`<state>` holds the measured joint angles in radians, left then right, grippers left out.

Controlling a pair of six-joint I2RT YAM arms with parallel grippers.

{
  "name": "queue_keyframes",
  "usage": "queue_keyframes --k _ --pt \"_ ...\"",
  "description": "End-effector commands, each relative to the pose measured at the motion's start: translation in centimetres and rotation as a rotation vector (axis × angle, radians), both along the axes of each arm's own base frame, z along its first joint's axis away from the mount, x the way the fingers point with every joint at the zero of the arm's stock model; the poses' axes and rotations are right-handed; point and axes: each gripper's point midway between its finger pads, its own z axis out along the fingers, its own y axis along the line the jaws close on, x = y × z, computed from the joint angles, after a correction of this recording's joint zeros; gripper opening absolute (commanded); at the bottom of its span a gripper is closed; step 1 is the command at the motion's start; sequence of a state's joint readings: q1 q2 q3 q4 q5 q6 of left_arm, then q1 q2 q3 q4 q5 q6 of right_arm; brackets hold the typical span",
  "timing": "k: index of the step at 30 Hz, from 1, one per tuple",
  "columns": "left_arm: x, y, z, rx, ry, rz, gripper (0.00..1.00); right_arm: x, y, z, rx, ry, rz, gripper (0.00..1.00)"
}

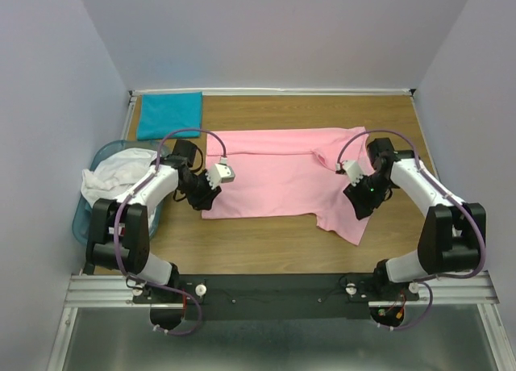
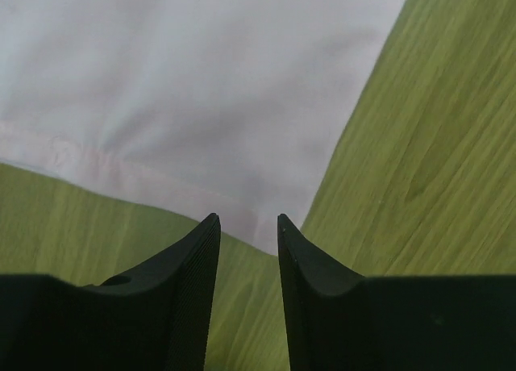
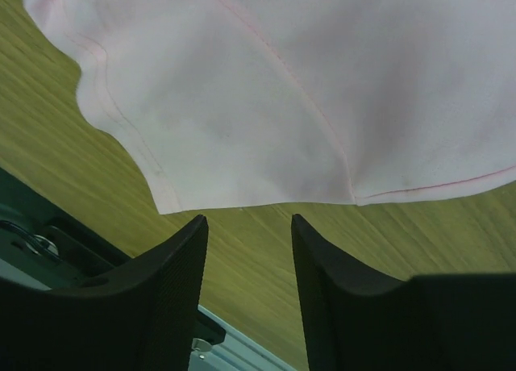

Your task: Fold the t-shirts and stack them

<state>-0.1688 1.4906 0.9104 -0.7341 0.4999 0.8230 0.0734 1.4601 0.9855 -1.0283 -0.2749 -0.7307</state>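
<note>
- Pink t-shirt (image 1: 274,173) lies spread on the wooden table (image 1: 266,246), mid-table, between my two arms. One sleeve sticks out toward the near right.
- Left gripper (image 2: 248,226): fingers parted, nothing between them. The tips sit over the shirt's near-left hem corner.
- Right gripper (image 3: 246,226): fingers parted a bit wider, also empty. The tips point at the sleeve hem, with wood showing between tips and cloth.
- I see the table's near edge and the metal rail below the right fingers in the right wrist view.
- In the top view both grippers sit at the shirt's near corners, left one at the left side, right one at the sleeve.
- The right fingertips are clear of the table; whether the left ones touch it I can't tell, since none of the views shows their height.
- Teal t-shirt (image 1: 169,114): folded flat at the far-left corner of the table, well apart from the pink one.
- White t-shirts (image 1: 121,173): bunched in the light-blue basket (image 1: 81,218) at the left edge, beside my left arm.
</note>
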Motion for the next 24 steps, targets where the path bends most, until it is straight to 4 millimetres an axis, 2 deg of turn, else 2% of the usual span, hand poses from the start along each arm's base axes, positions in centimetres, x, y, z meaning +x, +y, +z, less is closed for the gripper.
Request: queue_keyframes --k 1,8,16,21,24 --pt "0.0 -0.1 -0.6 0.084 -0.076 -0.061 0.42 0.2 -1.4 -1.4 -0.075 -0.048 0.061 0.52" --pt "0.2 0.2 -2.0 0.133 -0.067 -0.055 0.41 -1.8 -0.8 -3.3 -0.096 -0.015 0.107 0.51" --pt "0.8 0.7 -3.0 0.179 -0.081 -0.045 0.41 -0.9 -1.5 -5.3 -0.158 -0.051 0.101 0.51" --pt "-0.5 0.6 -3.3 0.182 -0.046 -0.102 0.41 -1.2 -1.3 -6.1 -0.168 -0.040 0.113 0.51" --pt "-1.1 0.3 -2.3 0.156 -0.067 -0.139 0.41 -1.8 -1.2 -6.5 -0.180 -0.031 0.124 0.46"
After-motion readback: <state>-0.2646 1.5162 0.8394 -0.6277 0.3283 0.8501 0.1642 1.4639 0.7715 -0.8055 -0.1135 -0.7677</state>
